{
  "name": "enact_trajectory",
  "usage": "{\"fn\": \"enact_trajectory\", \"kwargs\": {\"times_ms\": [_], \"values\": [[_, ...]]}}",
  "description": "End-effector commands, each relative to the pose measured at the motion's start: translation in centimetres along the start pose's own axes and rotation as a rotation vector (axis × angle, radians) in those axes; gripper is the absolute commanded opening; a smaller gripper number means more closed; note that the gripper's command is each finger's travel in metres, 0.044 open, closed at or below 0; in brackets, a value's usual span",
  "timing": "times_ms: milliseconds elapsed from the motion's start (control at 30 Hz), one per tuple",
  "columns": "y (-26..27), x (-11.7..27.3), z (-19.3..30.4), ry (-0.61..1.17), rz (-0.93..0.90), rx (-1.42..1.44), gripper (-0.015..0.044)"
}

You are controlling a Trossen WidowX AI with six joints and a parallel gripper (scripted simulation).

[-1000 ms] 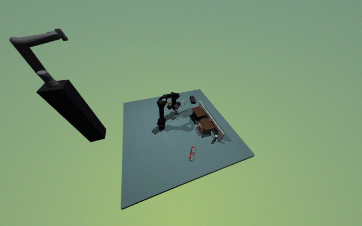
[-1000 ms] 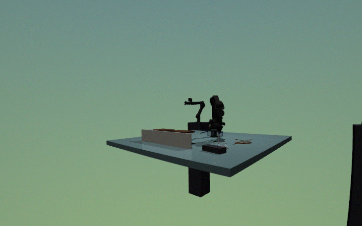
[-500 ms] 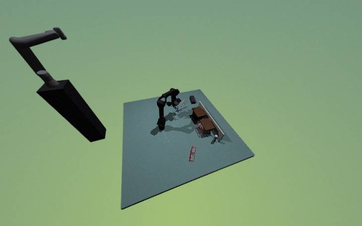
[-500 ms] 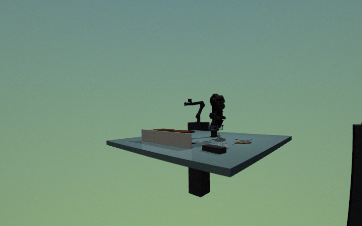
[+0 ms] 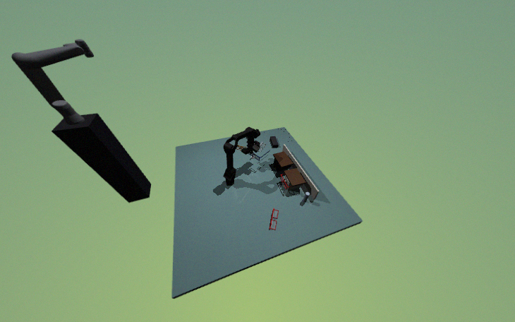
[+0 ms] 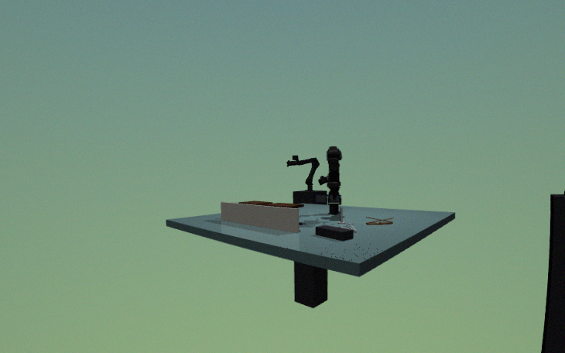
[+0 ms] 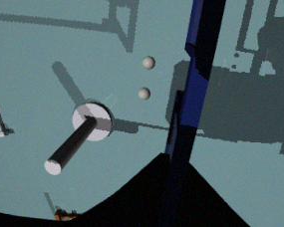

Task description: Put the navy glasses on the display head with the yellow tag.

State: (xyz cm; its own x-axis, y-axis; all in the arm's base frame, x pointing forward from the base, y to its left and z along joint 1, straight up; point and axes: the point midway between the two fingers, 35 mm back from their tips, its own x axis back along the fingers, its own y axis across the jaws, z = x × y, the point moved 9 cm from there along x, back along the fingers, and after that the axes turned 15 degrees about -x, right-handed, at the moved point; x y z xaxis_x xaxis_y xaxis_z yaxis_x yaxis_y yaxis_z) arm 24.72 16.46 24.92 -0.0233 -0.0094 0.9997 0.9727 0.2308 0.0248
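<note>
Tool: the black two-finger tool (image 5: 253,151) (image 6: 334,196) (image 7: 169,164) is gripping the navy glasses and hanging above the table (image 5: 211,239) (image 6: 425,223) (image 7: 20,45), on the robot's side of the pale upright panel (image 5: 300,168) (image 6: 258,217).
Navy glasses: the thin-framed navy glasses (image 5: 259,157) (image 6: 321,198) (image 7: 195,100) are hanging in the air, well apart from the panel.
Brown boards: two flat brown boards (image 5: 282,159) (image 5: 294,176) (image 6: 288,205) (image 6: 255,202) are standing just beside the panel, probably roofing the heads.
Yellow tag: I'm not seeing it, nor telling which head is wearing it.
Red frame: a red wire-like frame (image 5: 283,181) is showing at one board, before the panel; it is probably calling for a wide berth.
Carry: I'm judging this as the carrying step, wanting level glasses, temples leading toward the panel, then a low, slow, straight approach under the proper board; tilting would risk snagging a temple.
</note>
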Motion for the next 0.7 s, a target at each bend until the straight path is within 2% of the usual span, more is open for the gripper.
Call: {"fn": "enact_trajectory", "kwargs": {"times_ms": [0, 667], "values": [[0.1, 0.0, -1.4, 0.000, 0.002, 0.082, 0.0000], [0.2, 0.1, -8.6, -0.006, 0.003, 0.531, 0.0000]]}}
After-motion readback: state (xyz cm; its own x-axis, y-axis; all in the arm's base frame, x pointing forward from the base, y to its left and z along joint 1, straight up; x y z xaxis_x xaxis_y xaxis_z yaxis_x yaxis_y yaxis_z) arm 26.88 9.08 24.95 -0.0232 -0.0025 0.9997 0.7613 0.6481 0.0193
